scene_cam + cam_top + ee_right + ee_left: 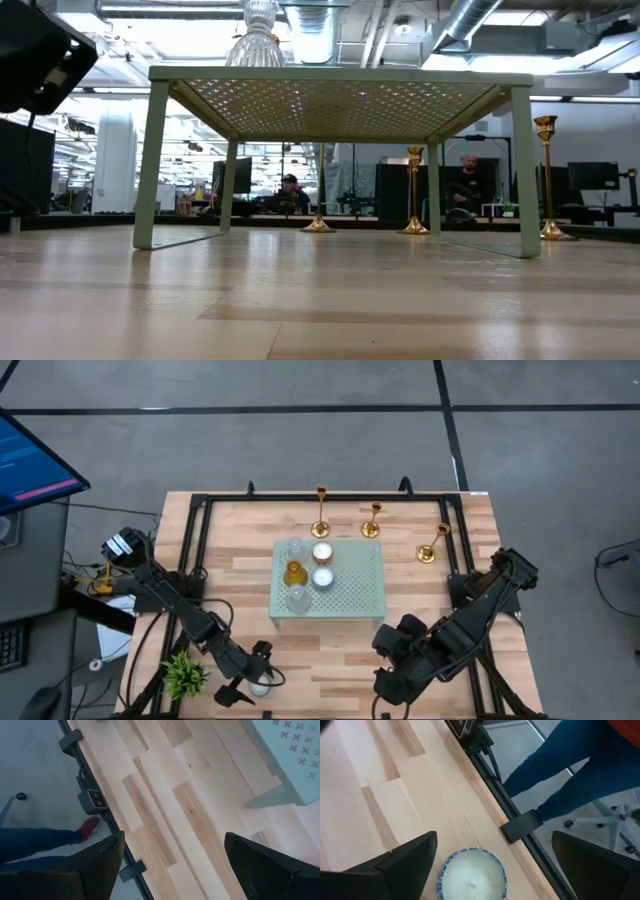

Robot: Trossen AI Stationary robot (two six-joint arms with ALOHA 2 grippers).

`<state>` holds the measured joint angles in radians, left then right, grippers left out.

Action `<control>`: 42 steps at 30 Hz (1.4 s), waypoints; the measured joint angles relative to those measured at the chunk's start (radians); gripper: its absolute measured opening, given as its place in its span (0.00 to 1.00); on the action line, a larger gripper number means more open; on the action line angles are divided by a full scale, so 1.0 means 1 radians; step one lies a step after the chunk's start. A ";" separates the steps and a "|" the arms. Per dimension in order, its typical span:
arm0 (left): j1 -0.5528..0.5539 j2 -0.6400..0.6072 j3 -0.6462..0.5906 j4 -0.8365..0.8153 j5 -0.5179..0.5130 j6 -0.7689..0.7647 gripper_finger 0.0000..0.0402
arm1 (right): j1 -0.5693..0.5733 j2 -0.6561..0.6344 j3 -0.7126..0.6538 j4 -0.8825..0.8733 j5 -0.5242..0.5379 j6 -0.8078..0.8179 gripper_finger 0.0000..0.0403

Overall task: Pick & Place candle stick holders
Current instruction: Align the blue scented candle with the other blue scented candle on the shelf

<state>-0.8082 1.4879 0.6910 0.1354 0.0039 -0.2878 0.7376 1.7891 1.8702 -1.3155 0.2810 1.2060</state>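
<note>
Nearest, the left gripper [250,688] gapes empty over a tealight [472,876] at seven o'clock; the right gripper [390,685], open, holds nothing; three candle stick holders [321,510] stand untouched at twelve, none placed.

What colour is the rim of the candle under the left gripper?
Blue-and-white patterned rim on the candle, clearest in the left wrist view.
</note>
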 joint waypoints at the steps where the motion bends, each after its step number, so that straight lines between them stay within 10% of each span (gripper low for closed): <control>1: 0.000 0.000 0.000 0.000 -0.003 0.012 0.98 | 0.000 -0.001 0.000 0.001 0.000 0.000 0.82; 42: -0.043 0.108 -0.185 0.314 -0.045 0.044 0.98 | -0.013 0.000 0.000 0.014 0.012 0.049 0.82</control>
<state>-0.8509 1.5960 0.5064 0.4498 -0.0409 -0.2434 0.7242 1.7889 1.8702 -1.3010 0.2933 1.2552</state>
